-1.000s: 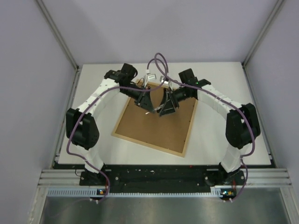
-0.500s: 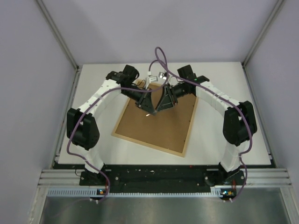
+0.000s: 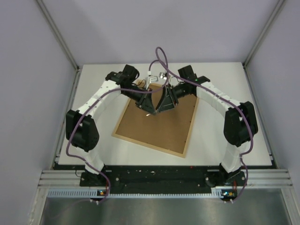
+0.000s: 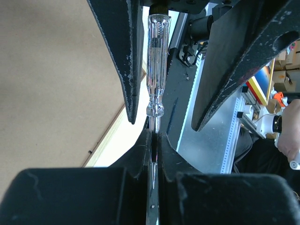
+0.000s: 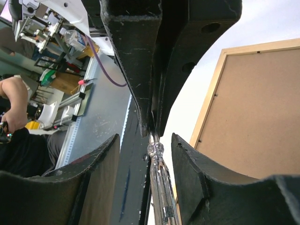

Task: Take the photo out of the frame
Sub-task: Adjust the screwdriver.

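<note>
Over the middle of the frame [image 3: 185,151], the left gripper [image 4: 153,150] clamps a screwdriver [image 4: 155,70] by its shaft. The right gripper [image 5: 145,140] gapes around the handle. White table [image 3: 220,150] shows all round the frame. The backing board [image 3: 157,129] faces up and the photo is unseen.

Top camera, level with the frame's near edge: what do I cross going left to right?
Left arm's elbow → white table → frame, backing board facing up → white table again → right arm's elbow.
</note>
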